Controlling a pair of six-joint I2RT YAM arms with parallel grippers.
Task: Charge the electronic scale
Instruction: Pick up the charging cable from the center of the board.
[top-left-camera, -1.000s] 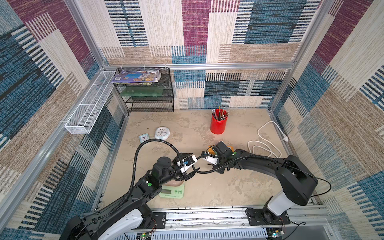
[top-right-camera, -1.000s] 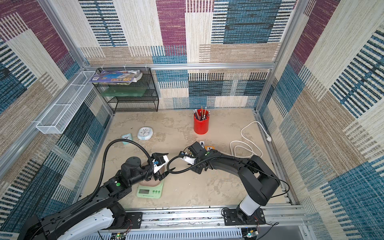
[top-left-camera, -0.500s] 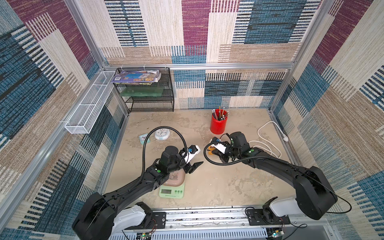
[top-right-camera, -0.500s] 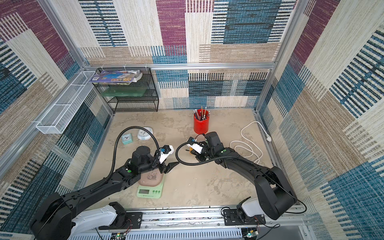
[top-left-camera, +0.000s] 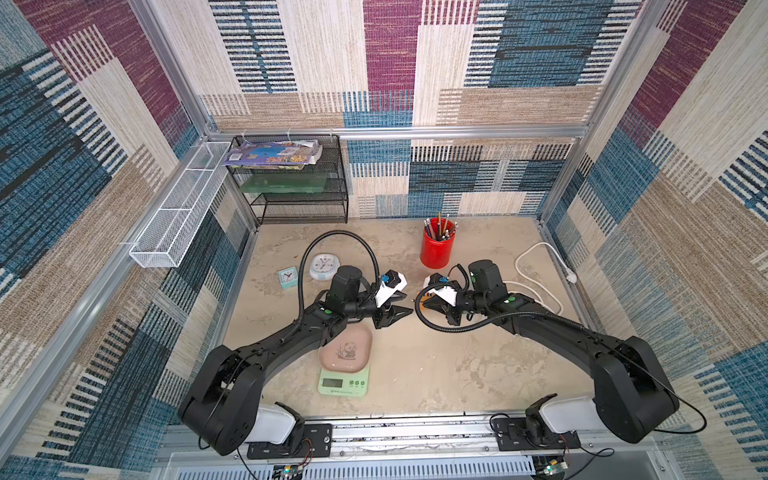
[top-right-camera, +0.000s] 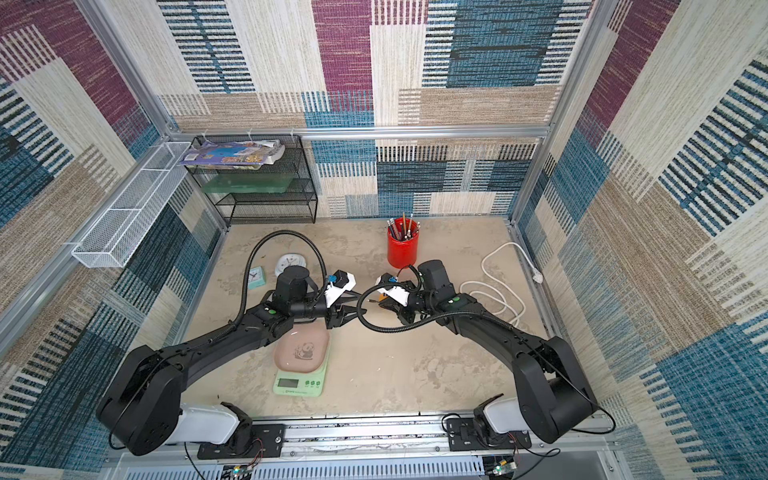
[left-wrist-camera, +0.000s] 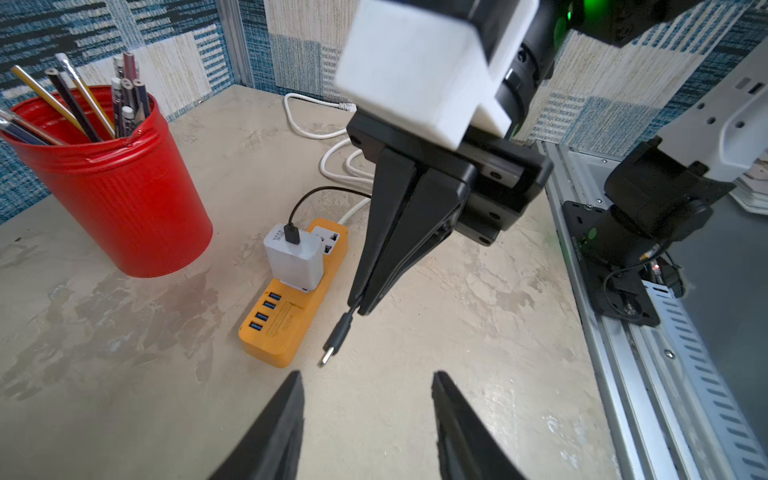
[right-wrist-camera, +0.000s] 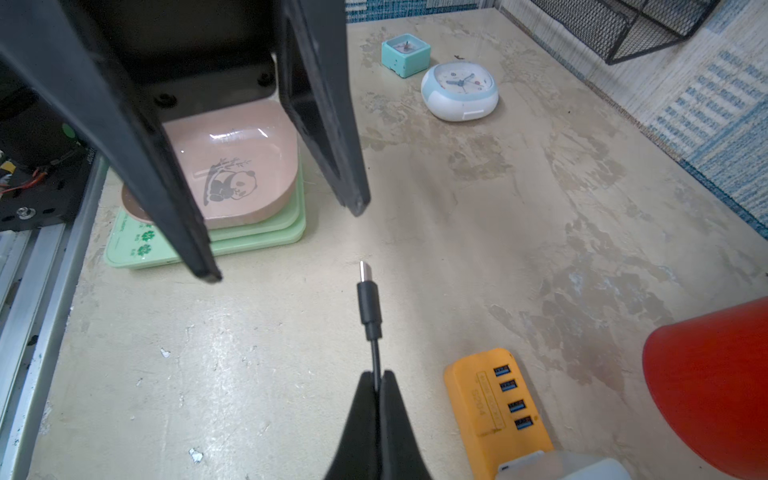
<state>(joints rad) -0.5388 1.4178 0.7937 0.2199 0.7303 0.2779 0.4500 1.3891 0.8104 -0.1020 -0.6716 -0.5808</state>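
- Beige, mottled tabletop (top-left-camera: 440, 374) between patterned fabric walls carries everything.
- On it, the electronic scale (top-left-camera: 343, 381) sits near the front edge on the left arm's side, with its pink panda tray (top-left-camera: 357, 337) on top. No cable reaches it, so charging has not begun.
- A second ago the left arm (top-left-camera: 291, 336) covered the tray; now most of it shows.
- Just beyond the scale, the left gripper (left-wrist-camera: 363, 378) has its jaws spread, narrower than half a second ago, with nothing between them.
- Facing it tip to tip, the right gripper (right-wrist-camera: 376, 378) is pressed together on the thin black cable (right-wrist-camera: 375, 353) just behind the USB-C plug (right-wrist-camera: 368, 297). The plug's tip is just short of the left fingers.
- This looks like a hand-off or regrip to steer the plug into the scale.
- The cable's far end sits in a white adapter (left-wrist-camera: 293, 262) on the orange power strip (left-wrist-camera: 286, 324).
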